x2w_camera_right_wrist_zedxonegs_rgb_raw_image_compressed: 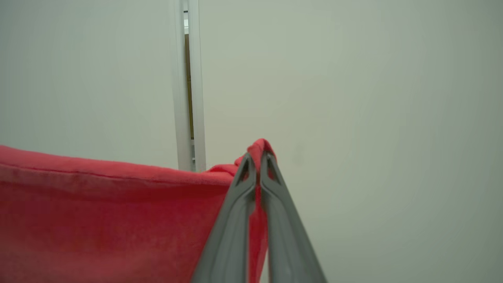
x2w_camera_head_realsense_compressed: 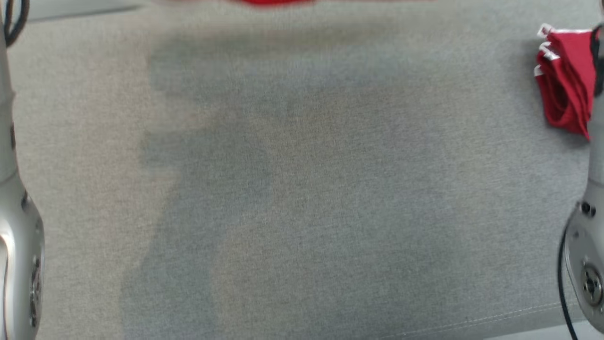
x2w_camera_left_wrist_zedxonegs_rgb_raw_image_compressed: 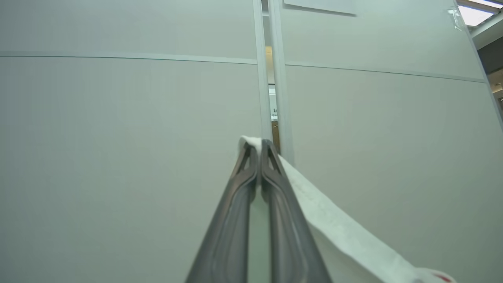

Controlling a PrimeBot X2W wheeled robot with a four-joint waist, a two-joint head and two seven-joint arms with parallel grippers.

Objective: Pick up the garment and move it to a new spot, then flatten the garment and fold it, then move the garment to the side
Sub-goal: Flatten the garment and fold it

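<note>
Aloft, the red garment (x2w_camera_right_wrist_zedxonegs_rgb_raw_image_compressed: 98, 220) is stretched between my two arms. My right gripper (x2w_camera_right_wrist_zedxonegs_rgb_raw_image_compressed: 257, 159) is clamped tight on a small fold of it at the centre of the right wrist frame. From there the cloth's top edge runs almost level to the left edge and the body hangs below, so its long axis lies left to right. My left gripper (x2w_camera_left_wrist_zedxonegs_rgb_raw_image_compressed: 257, 147) is pinched on a white band (x2w_camera_left_wrist_zedxonegs_rgb_raw_image_compressed: 334, 224) of cloth. The band slants from my fingertips to the lower right corner of the left wrist frame, where a trace of red shows.

Below, the head frame shows a grey woven surface (x2w_camera_head_realsense_compressed: 302, 212) under a soft shadow, with a stitched seam near its lower right. My pale forearms stand at the left edge (x2w_camera_head_realsense_compressed: 14, 236) and right edge (x2w_camera_head_realsense_compressed: 590, 245). A red blur (x2w_camera_head_realsense_compressed: 273, 2) sits on the top edge. A red bundle (x2w_camera_head_realsense_compressed: 564, 89) with white edging lies at upper right; I cannot tell whether it belongs to the same piece.

Behind my fingers stand pale partition panels (x2w_camera_left_wrist_zedxonegs_rgb_raw_image_compressed: 118, 157), split by a narrow vertical gap (x2w_camera_left_wrist_zedxonegs_rgb_raw_image_compressed: 271, 98).
</note>
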